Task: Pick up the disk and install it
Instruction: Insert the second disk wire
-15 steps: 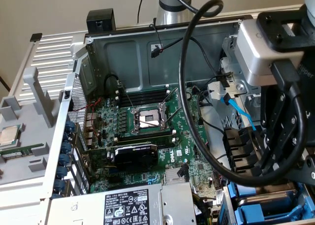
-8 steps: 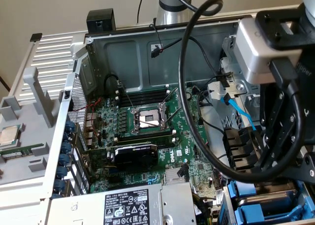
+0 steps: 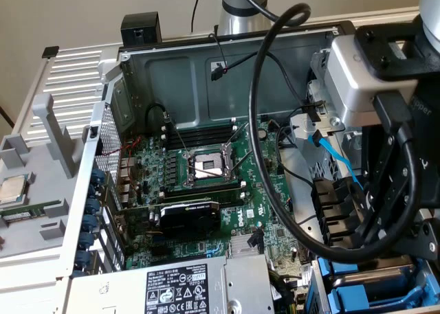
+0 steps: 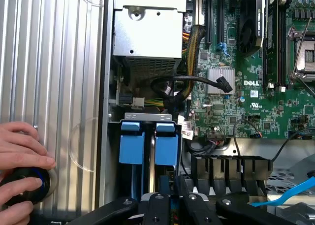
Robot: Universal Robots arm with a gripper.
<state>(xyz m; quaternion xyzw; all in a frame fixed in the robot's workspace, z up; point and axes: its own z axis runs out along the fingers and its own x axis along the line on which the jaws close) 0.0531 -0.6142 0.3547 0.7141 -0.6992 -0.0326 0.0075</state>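
While the hand (image 4: 170,205) is pinching nearly shut, the disk (image 4: 166,145) is sitting just ahead in its bay, long axis pointing toward the fingers.

Two blue drive carriers (image 4: 132,147) (image 4: 166,145) sit side by side beside the motherboard (image 4: 256,94). One graphics card (image 3: 189,218), one loose CPU chip (image 3: 14,189). Perhaps four black empty bays (image 4: 231,172).

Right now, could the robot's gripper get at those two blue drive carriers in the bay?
Probably yes. The gripper sits right at the blue carriers, with nothing between them; the person's hand rests well off on the ribbed panel.
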